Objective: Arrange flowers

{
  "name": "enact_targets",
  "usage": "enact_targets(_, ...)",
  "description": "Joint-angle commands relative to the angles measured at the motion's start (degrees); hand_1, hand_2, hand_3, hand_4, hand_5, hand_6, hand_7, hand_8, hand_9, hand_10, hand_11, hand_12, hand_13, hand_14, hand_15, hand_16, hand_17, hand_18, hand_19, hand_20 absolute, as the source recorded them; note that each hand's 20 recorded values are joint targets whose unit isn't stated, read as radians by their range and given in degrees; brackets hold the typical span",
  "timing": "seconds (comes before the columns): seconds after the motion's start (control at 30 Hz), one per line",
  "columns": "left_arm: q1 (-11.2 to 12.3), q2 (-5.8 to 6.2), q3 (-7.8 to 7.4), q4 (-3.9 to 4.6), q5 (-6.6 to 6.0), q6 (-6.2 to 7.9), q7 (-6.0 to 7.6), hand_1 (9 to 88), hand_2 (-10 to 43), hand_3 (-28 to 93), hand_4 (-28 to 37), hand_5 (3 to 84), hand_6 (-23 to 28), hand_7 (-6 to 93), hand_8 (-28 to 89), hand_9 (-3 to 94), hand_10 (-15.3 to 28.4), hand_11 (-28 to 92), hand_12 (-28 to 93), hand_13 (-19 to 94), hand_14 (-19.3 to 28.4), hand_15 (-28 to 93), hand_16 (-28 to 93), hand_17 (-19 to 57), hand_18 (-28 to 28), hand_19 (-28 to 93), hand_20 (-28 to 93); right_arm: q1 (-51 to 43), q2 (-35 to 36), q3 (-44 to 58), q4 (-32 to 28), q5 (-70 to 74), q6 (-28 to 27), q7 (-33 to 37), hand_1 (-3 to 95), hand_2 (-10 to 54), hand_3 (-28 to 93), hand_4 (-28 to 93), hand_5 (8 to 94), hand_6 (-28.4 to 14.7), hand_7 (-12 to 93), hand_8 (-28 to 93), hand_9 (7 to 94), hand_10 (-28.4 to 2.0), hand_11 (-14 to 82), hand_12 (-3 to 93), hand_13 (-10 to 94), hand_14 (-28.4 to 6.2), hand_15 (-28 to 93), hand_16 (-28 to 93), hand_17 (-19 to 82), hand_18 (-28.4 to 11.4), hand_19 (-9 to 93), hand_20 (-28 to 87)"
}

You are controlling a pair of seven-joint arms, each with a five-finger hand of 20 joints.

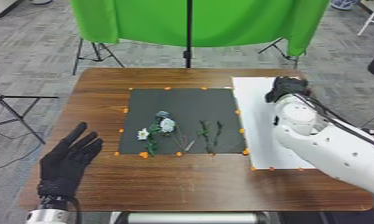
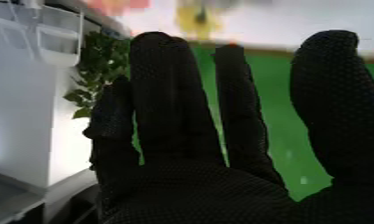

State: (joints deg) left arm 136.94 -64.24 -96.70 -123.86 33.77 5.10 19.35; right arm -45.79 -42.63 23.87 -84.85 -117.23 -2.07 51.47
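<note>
Centrally, the mat (image 1: 148,105) lay flat on the table (image 1: 183,192). The flowers (image 1: 167,125) were located on the mat's left half; green stems (image 1: 218,132) lay on its right half. The left hand (image 1: 63,162) was positioned beside the mat's near left corner, released, fingers extended. The right hand (image 1: 288,88) was positioned right of the mat's far right corner, above the sheet (image 1: 270,145), likewise released, fingers straight.

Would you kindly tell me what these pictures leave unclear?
Head view: white board beneath the right hand, partly hidden by it.
Head view: petals on the flowers, too small.
Head view: top of the green cloth, cut off by the edge.
Right wrist view: yellow shape, blurred.
</note>
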Motion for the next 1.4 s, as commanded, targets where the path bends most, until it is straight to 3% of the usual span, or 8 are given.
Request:
enact_targets(0.03, 0.46, 1.2, 0.58, -0.28, -0.83, 1.16, 0.23, 22.0, 4.1, 83, -26.9, 38.2, 8.7, 11.0, -9, 35.4, 20.3, 23, 12, 22, 27.6, 50, -7, -10.7, 26.9, 51, 20, 0.07, -4.54, 0.44, 3.48, -2.69, -6.38, 0.06, 36.5, -9.5, 80, -28, 56.3, 3.0, 15, -13, 58.1, -16.5, 17.7, 13.3, 53, -14.1, 69, 11, 20, -23.7, 82, 48)
enact_targets(0.13, 0.37, 0.8, 0.43, -0.3, -0.79, 1.11, -0.11, 22.2, 4.1, 83, -26.8, 38.2, 8.7, 11.0, -9, 35.3, 20.3, 23, 12, 22, 27.6, 50, -7, -10.6, 26.8, 51, 20, 0.12, -5.03, -1.59, 5.07, -5.86, -4.53, 0.45, 43.9, -9.5, 78, -28, 66.8, 3.8, 15, -12, 68.6, -12.8, 17.6, 13.8, 63, -10.0, 63, 14, 25, -23.2, 83, 47)
enact_targets(0.3, 0.34, 0.8, 0.44, -0.33, -0.76, 1.2, 0.19, 22.2, 4.0, 83, -26.8, 38.2, 8.7, 11.0, -9, 35.3, 20.3, 23, 12, 22, 27.6, 50, -7, -10.7, 26.9, 51, 20, -0.48, -3.86, -3.61, 5.09, -7.76, 1.73, 0.89, 62.0, -9.5, 64, -28, 87.5, 2.8, 16, 1, 92.9, -5.5, 9.6, 30.2, 81, -1.5, 53, 30, 36, -18.6, 87, 42)
enact_targets(0.6, 0.74, 0.23, -0.38, -0.59, -0.49, 1.27, -0.43, 22.3, 4.0, 82, -26.8, 38.2, 8.7, 11.0, -9, 35.4, 20.3, 23, 12, 22, 27.5, 50, -7, -10.7, 27.0, 51, 20, 0.58, -2.37, -3.96, -4.0, -10.63, 14.97, -3.07, 62.0, -9.5, 66, -28, 89.6, 2.1, 16, 2, 93.7, -4.4, 13.9, 29.3, 84, -1.0, 52, 31, 39, -19.0, 89, 42)
enact_targets(0.73, 0.93, 2.48, 0.62, -0.55, -2.05, 2.24, 1.4, 22.3, 4.1, 82, -26.7, 38.2, 8.7, 10.9, -9, 35.4, 20.3, 23, 12, 22, 27.5, 50, -7, -10.7, 26.9, 51, 20, -0.12, -4.36, -2.92, -10.06, -11.5, 17.21, -6.46, 62.0, -9.5, 67, -28, 89.8, 1.8, 15, 2, 93.7, -4.7, 13.9, 29.2, 84, -1.1, 52, 31, 39, -19.1, 89, 42)
enact_targets(1.1, 1.27, 3.15, 0.74, -0.57, -2.15, 2.24, 1.64, 22.2, 4.1, 82, -26.6, 38.2, 8.7, 10.9, -9, 35.4, 20.3, 23, 12, 22, 27.6, 50, -7, -10.7, 26.9, 51, 20, -6.53, -14.62, -2.39, -14.53, -13.57, 12.99, -11.72, 61.6, -9.5, 68, -28, 89.9, 1.5, 15, 3, 93.7, -5.0, 14.1, 29.2, 84, -1.4, 53, 31, 39, -19.6, 89, 42)
enact_targets(1.13, 1.33, 3.87, 1.04, -0.53, -2.69, 2.54, 2.33, 22.3, 4.1, 82, -26.6, 38.2, 8.7, 10.8, -9, 35.4, 20.3, 23, 12, 22, 27.6, 50, -7, -10.7, 26.9, 51, 20, -6.82, -15.13, -2.69, -14.55, -12.94, 12.7, -11.67, 61.5, -9.5, 68, -28, 89.8, 1.5, 15, 3, 93.7, -4.9, 13.8, 29.2, 84, -1.4, 53, 32, 39, -19.5, 89, 42)
enact_targets(1.4, 0.91, 3.21, 0.48, -0.47, -2.1, 1.9, 0.53, 22.2, 4.1, 82, -26.6, 38.3, 8.7, 10.9, -9, 35.4, 20.4, 23, 12, 22, 27.6, 50, -7, -10.7, 26.9, 51, 20, -10.4, -16.5, -2.18, -14.38, -13.67, 8.77, -11.21, 59.2, -9.5, 70, -28, 87.2, 1.4, 15, 3, 93.5, -6.1, 10.4, 31.2, 79, -2.0, 56, 31, 36, -19.2, 89, 42)
